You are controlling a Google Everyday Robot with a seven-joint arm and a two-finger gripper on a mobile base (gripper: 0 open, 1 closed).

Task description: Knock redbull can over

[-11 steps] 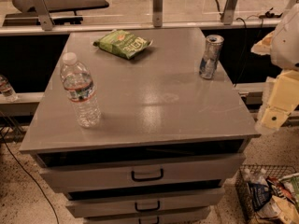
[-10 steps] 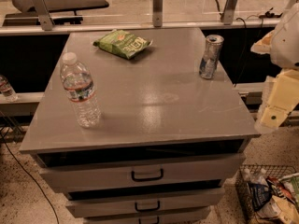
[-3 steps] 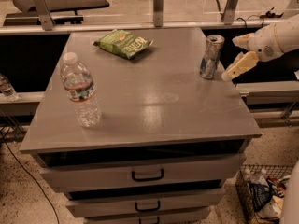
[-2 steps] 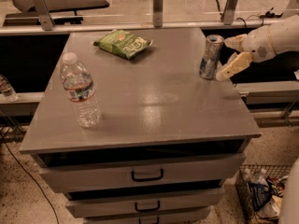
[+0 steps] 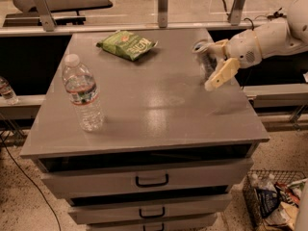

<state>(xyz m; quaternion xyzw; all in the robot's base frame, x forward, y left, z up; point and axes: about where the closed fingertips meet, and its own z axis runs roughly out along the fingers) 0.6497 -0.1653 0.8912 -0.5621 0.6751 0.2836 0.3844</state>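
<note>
The redbull can stands near the right edge of the grey cabinet top. It leans to the left, with its shiny top toward the middle of the top, and looks blurred. My gripper comes in from the right on a white arm. It is open and pressed against the can's right side. One cream finger lies below and in front of the can, and the other sits by the can's top.
A clear water bottle with a white cap stands at the left front. A green snack bag lies at the back middle. Drawers are below. A wire basket with trash sits on the floor at the right.
My gripper has moved left from beside the cabinet to the can and now touches it. The can has tipped from upright to leaning left.
</note>
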